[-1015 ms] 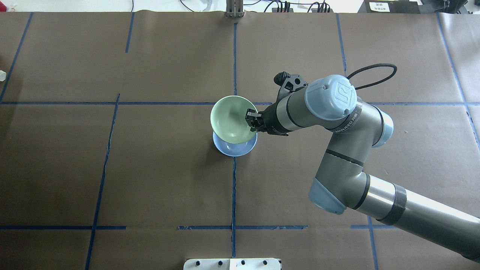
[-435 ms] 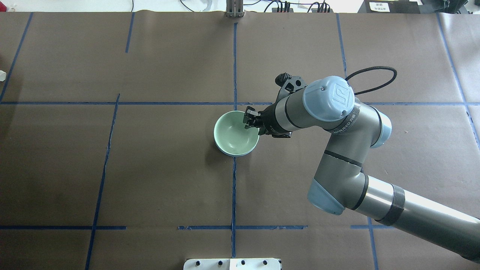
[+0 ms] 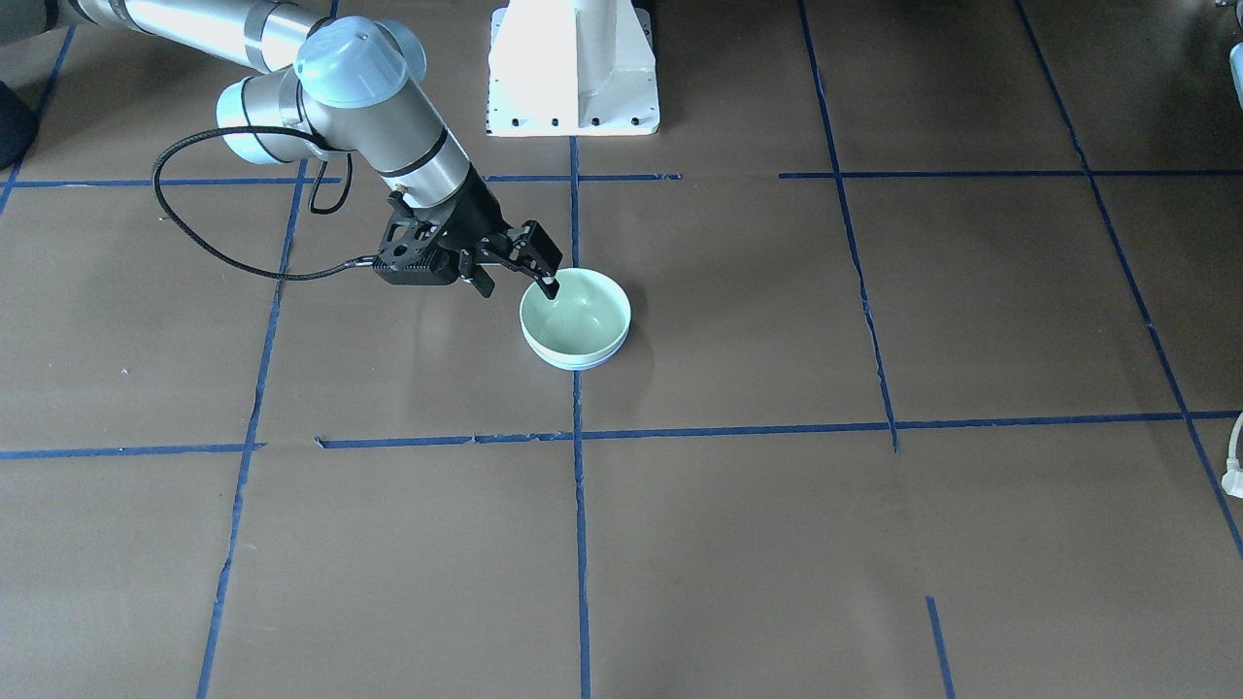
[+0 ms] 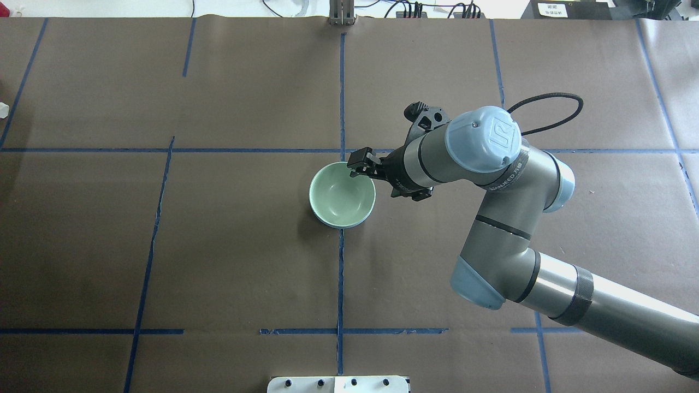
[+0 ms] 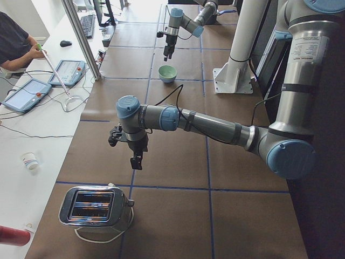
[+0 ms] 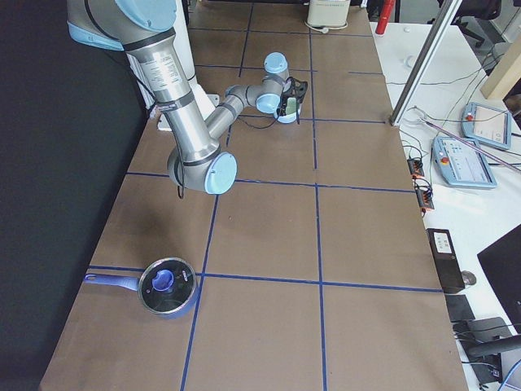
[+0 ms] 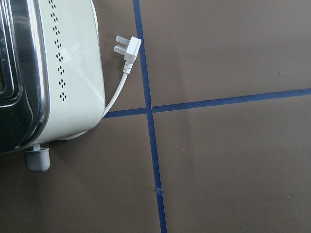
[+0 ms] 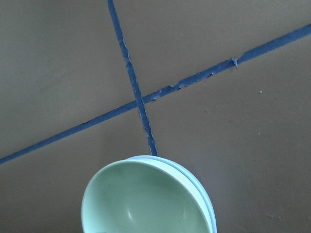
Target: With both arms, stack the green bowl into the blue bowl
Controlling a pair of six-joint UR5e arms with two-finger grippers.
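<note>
Pretty clearly a robotics lab: desk [image 4: 246,262] wrapped in brown paper with a blue tape grid [image 4: 340,273], a UR arm [image 4: 494,229], white pedestal [image 3: 573,68], plus teach pendants [image 5: 67,73] and an operator [image 5: 12,40] at the side bench [image 5: 11,162].

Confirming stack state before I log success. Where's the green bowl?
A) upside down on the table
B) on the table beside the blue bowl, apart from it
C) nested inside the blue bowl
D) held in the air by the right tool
C: the green bowl sits upright inside the blue bowl, whose edge shows just beneath it, and the right tool is open at the rim, not gripping.
</note>
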